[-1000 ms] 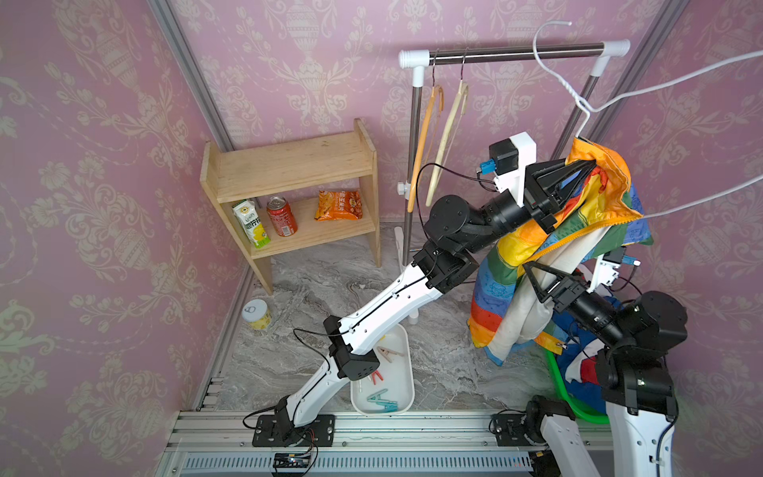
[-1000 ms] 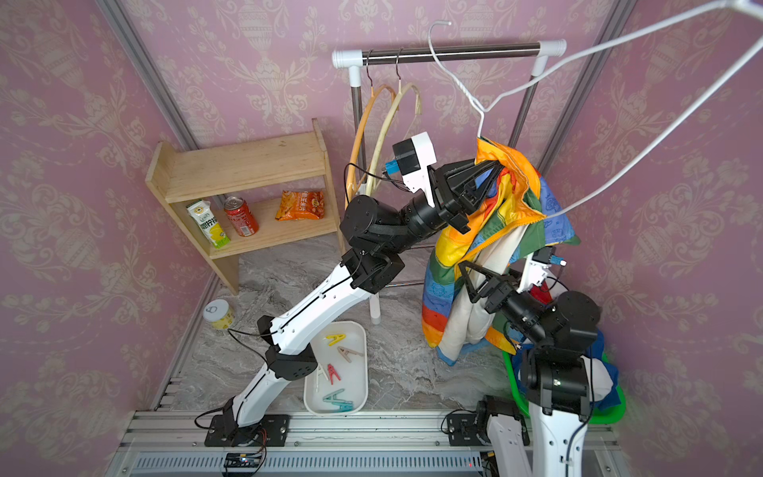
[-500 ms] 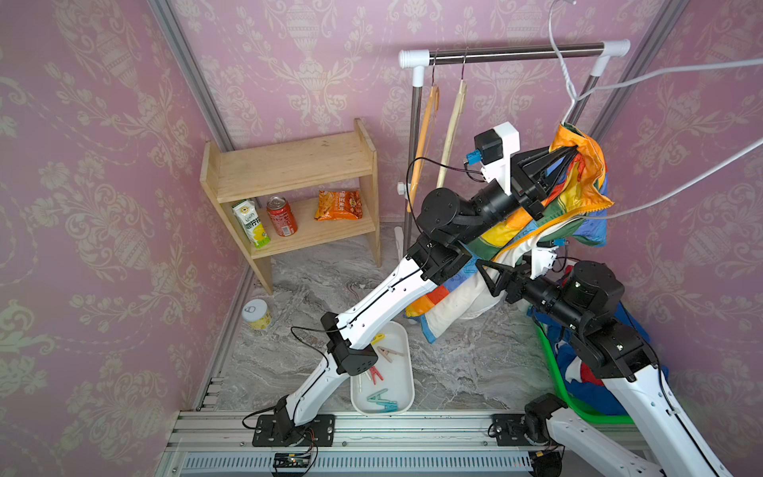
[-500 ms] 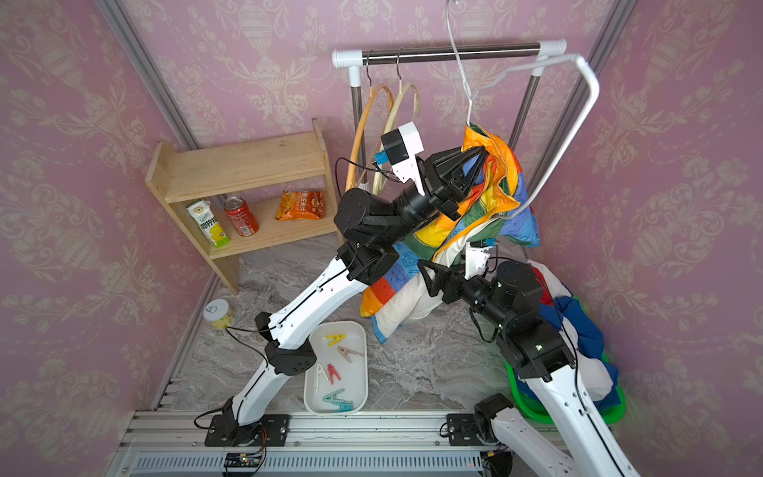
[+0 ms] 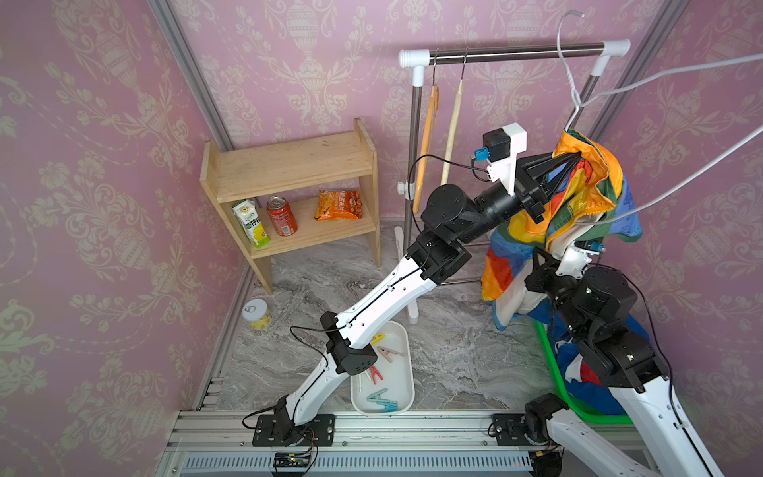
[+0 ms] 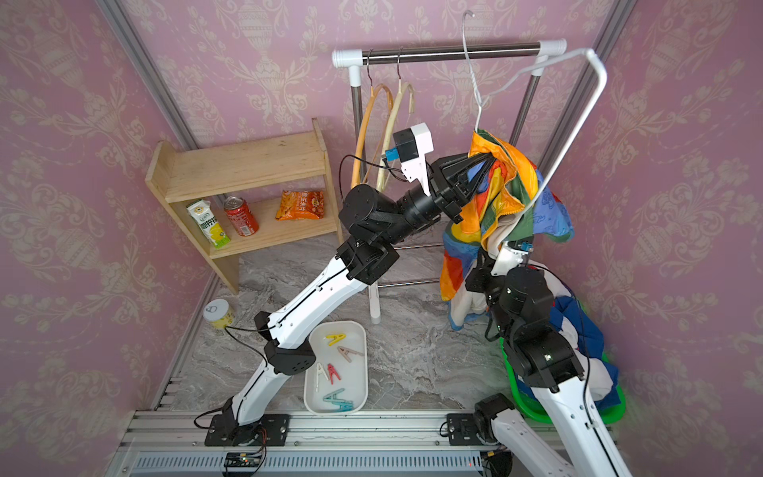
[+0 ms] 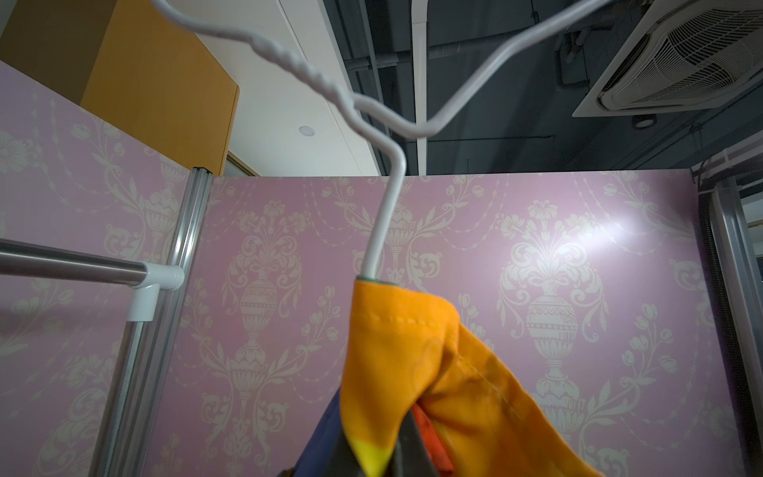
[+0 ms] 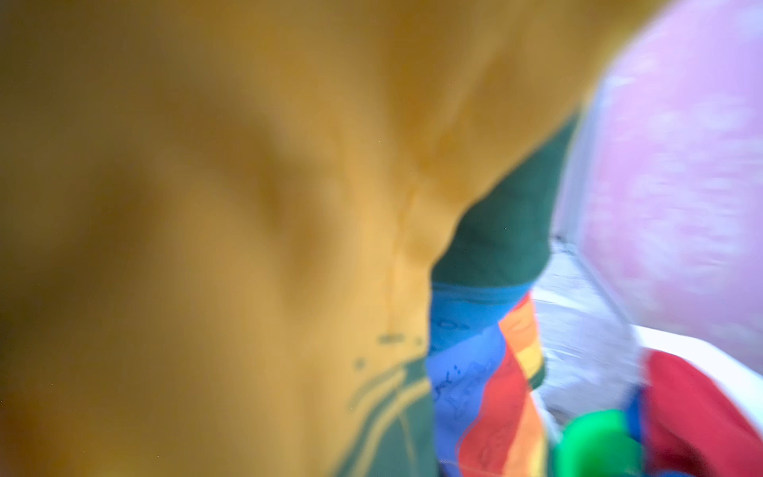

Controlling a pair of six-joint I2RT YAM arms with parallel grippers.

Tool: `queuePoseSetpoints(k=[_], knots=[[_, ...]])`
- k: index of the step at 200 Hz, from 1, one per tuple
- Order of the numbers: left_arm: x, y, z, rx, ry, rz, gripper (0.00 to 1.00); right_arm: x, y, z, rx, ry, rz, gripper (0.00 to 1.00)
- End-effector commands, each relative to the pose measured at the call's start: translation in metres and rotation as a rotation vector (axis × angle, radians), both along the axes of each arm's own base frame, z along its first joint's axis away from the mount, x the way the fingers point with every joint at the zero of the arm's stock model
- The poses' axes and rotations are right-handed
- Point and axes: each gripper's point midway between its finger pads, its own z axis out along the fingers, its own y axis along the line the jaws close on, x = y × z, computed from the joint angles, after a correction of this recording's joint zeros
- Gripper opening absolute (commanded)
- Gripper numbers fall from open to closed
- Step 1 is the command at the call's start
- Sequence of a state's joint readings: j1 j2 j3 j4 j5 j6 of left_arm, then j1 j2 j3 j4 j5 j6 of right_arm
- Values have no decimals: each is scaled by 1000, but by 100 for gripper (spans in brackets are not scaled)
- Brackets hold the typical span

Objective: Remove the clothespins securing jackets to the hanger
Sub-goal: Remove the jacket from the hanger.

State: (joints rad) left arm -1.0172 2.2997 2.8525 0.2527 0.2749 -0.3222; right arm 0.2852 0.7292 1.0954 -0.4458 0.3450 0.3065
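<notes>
The left hand (image 5: pixel 571 160) is clamped narrow on the orange collar of the rainbow jacket (image 5: pixel 520 231), just in front of the right end of the clothes rack (image 5: pixel 512 49). The jacket hangs on a white wire hanger (image 7: pixel 388 214), whose hook shows above the rack's rail in both top views. The right hand (image 5: pixel 539 268) is pushed into the jacket's lower folds, below and in front of that same end of the rack. It is closed, but the cloth hides what it pinches, if anything, and its wrist view is a blur of fabric. At the foot of the rack's right post, a green basket (image 5: pixel 594 416) holds a blue, red and white jacket (image 6: pixel 578 326). In front of the rack's left post, clothespins (image 6: pixel 332 372) lie in a white tray (image 6: pixel 363 330) on the floor.
</notes>
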Motion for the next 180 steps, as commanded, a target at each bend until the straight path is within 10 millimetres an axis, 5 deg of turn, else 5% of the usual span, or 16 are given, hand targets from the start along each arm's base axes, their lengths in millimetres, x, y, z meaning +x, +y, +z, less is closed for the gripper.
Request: queuePoseSetpoints(k=[1, 47, 80, 135, 180], knots=[[5, -13, -15, 55, 36, -9, 0, -22, -36, 8, -26, 67, -146, 3], [11, -31, -47, 216, 66, 0, 0, -34, -46, -16, 21, 153, -190, 3], [11, -43, -67, 269, 119, -71, 0, -43, -77, -31, -56, 248, -361, 2], [11, -71, -93, 205, 208, -247, 0, -76, -135, 7, -256, 266, -645, 1], [7, -75, -97, 195, 214, -305, 0, -70, -168, 28, -269, 305, -722, 0]])
